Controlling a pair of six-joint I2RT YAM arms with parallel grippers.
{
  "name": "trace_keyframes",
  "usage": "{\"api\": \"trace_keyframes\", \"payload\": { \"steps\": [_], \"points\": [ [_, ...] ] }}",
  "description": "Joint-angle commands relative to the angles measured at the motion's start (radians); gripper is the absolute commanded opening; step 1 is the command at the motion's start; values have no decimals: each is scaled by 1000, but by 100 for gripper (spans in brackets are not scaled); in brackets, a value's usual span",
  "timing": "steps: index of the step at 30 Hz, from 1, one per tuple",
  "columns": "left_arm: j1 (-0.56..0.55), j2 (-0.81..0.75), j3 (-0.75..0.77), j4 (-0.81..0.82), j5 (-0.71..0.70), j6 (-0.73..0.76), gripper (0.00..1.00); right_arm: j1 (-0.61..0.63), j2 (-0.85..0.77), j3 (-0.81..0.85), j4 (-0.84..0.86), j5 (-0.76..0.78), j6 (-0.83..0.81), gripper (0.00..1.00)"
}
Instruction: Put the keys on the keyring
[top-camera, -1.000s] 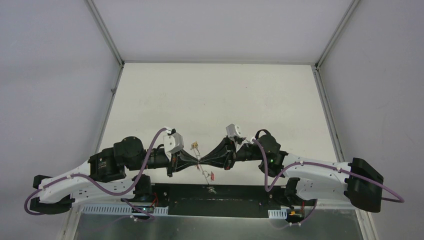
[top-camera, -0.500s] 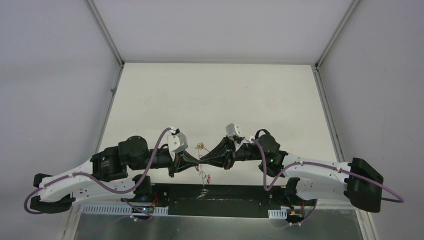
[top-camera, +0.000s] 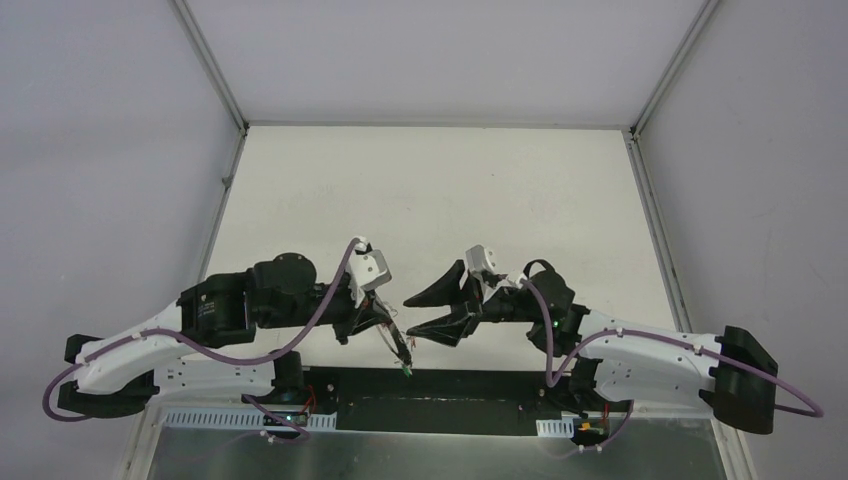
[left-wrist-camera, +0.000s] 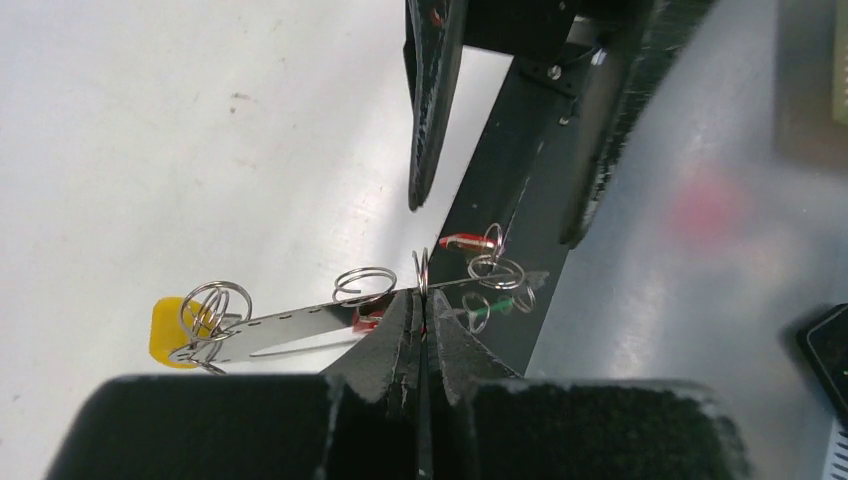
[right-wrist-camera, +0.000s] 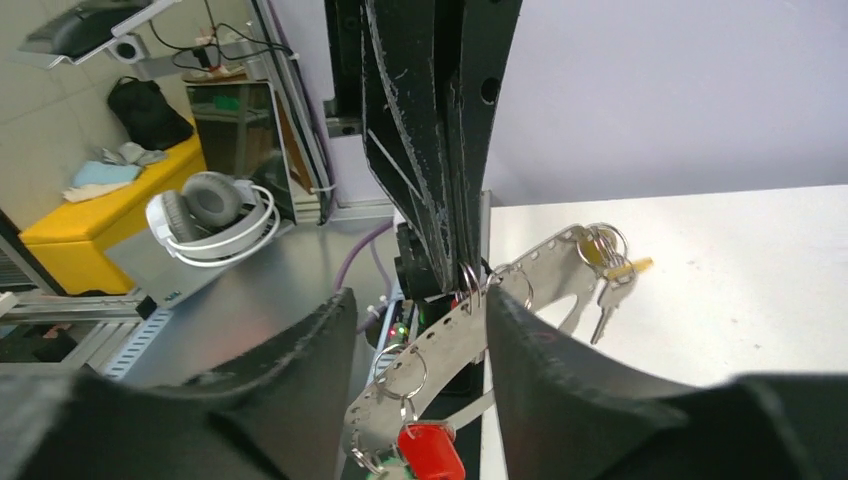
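Note:
The keyring (right-wrist-camera: 470, 335) shows as a flat silver perforated metal band with small wire rings threaded on it. My left gripper (left-wrist-camera: 423, 300) is shut on it, pinching it where a small ring stands up. A yellow-tagged key (left-wrist-camera: 165, 330) hangs at one end. Red (left-wrist-camera: 460, 241) and green (left-wrist-camera: 495, 303) tags hang at the other end, over the table's front edge. My right gripper (right-wrist-camera: 415, 330) is open, and the band passes just beyond its fingertips; I cannot tell whether they touch it. From above, the left gripper (top-camera: 388, 325) and right gripper (top-camera: 410, 316) are a little apart.
The white table (top-camera: 430, 200) stretches away behind the arms, walled by grey panels. A black strip (top-camera: 480, 385) runs along its near edge, with a metal plate below it. White headphones (right-wrist-camera: 210, 215) and a yellow bench lie outside the cell.
My right gripper has opened and let go of the keyring. The left arm has turned, and the keyring now hangs down from its jaws toward the front edge.

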Motion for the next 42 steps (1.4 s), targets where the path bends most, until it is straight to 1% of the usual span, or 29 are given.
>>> {"api": "trace_keyframes", "payload": {
  "steps": [1, 4, 7, 12, 18, 20, 24, 26, 30, 32, 33, 34, 37, 42],
  "points": [
    [7, 85, 133, -106, -71, -36, 0, 4, -57, 41, -131, 72, -24, 55],
    [8, 151, 200, -173, -96, -62, 0, 3, -66, 65, -224, 84, -39, 57],
    [8, 208, 257, -240, -111, -94, 0, 4, -61, 86, -280, 94, -46, 57],
    [8, 275, 329, -304, -118, -145, 0, 9, -22, 134, -373, 93, -61, 57],
    [7, 295, 369, -338, -156, -230, 0, 40, 19, 188, -493, 120, -109, 57],
    [8, 297, 378, -347, -171, -269, 0, 60, 31, 209, -537, 141, -168, 57],
    [8, 304, 390, -356, -170, -312, 0, 108, 54, 237, -601, 200, -235, 56],
    [8, 307, 391, -359, -169, -324, 0, 127, 66, 246, -611, 229, -259, 53],
    [8, 305, 389, -364, -171, -344, 0, 166, 112, 288, -668, 297, -347, 42],
    [8, 301, 389, -367, -175, -352, 0, 182, 128, 307, -697, 297, -347, 42],
    [7, 298, 388, -371, -177, -358, 0, 190, 134, 315, -712, 330, -388, 30],
    [8, 296, 388, -374, -180, -362, 0, 192, 138, 323, -716, 340, -396, 20],
    [8, 291, 385, -382, -185, -378, 0, 197, 141, 338, -738, 355, -411, 0],
    [8, 288, 377, -393, -186, -398, 0, 200, 132, 347, -762, 385, -416, 0]
  ]
}}
